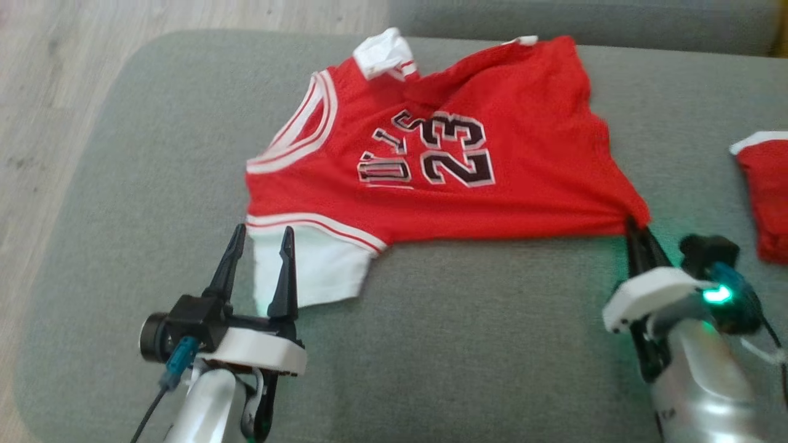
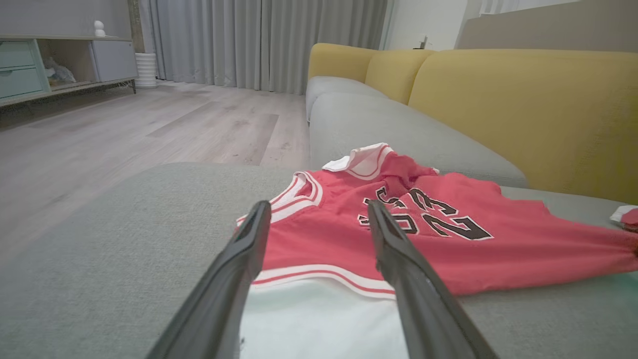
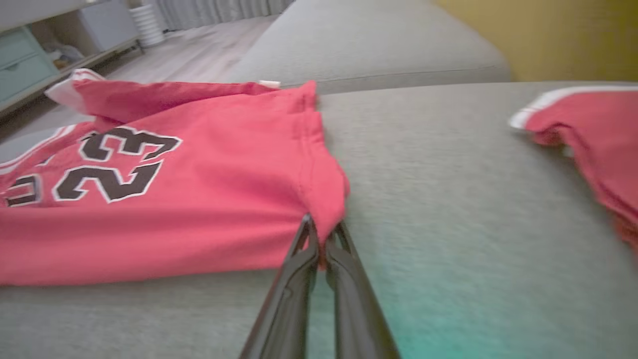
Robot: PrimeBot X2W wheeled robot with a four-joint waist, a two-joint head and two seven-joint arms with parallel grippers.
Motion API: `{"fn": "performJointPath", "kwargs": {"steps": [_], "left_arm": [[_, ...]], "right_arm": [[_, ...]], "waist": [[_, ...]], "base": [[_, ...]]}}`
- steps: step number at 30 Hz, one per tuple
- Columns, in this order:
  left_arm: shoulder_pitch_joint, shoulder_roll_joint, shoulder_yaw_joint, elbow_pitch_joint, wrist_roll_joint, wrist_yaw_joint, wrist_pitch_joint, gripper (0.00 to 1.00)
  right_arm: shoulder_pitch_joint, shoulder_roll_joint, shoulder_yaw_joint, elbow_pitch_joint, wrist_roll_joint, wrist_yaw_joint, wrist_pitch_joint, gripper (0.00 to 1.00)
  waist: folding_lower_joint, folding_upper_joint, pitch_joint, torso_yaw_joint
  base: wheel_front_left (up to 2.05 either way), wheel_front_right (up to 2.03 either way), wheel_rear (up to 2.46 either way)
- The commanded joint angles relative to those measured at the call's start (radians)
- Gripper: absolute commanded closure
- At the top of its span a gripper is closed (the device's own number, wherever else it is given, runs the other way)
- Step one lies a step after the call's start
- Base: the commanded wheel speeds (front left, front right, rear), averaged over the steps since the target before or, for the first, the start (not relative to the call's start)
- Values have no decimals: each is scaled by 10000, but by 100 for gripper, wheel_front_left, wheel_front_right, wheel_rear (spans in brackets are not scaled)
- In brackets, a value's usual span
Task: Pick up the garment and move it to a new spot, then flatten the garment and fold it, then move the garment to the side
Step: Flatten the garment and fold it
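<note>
A red basketball jersey point(image 1: 492, 184) with the number 23 and white trim lies spread sideways on the grey sofa seat point(image 1: 462, 344). Its white flap point(image 1: 314, 271) points toward me at the lower left. My left gripper point(image 1: 261, 237) stands open over the left edge of that white flap, one finger on either side of the edge point(image 2: 319, 219). My right gripper point(image 1: 637, 227) is shut on the jersey's lower right corner point(image 3: 329, 214), and the cloth is drawn taut toward it.
A second red garment with white trim point(image 1: 763, 191) lies at the seat's right edge point(image 3: 593, 134). The yellow sofa back point(image 2: 523, 104) rises behind. Wooden floor point(image 1: 55, 92) runs past the seat's left edge, with a cabinet point(image 2: 55, 65) across the room.
</note>
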Motion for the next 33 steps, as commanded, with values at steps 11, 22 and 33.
{"fn": "performJointPath", "kwargs": {"steps": [11, 22, 33], "left_arm": [[285, 59, 378, -403, -103, 191, -65, 0], [474, 59, 377, -118, -103, 189, -65, 0], [416, 150, 4, 1389, -68, 105, 916, 0]], "right_arm": [[1281, -11, -974, -2201, -548, -9, 94, 0], [2944, -11, 967, -4600, 369, -9, -263, 0], [3187, -11, 942, -5042, 698, -9, -152, 0]], "waist": [[0, 0, -787, -881], [0, 0, -941, -1082], [0, 0, -720, -1348]], "base": [[0, 0, 0], [0, 0, 0], [0, 0, 0]]}}
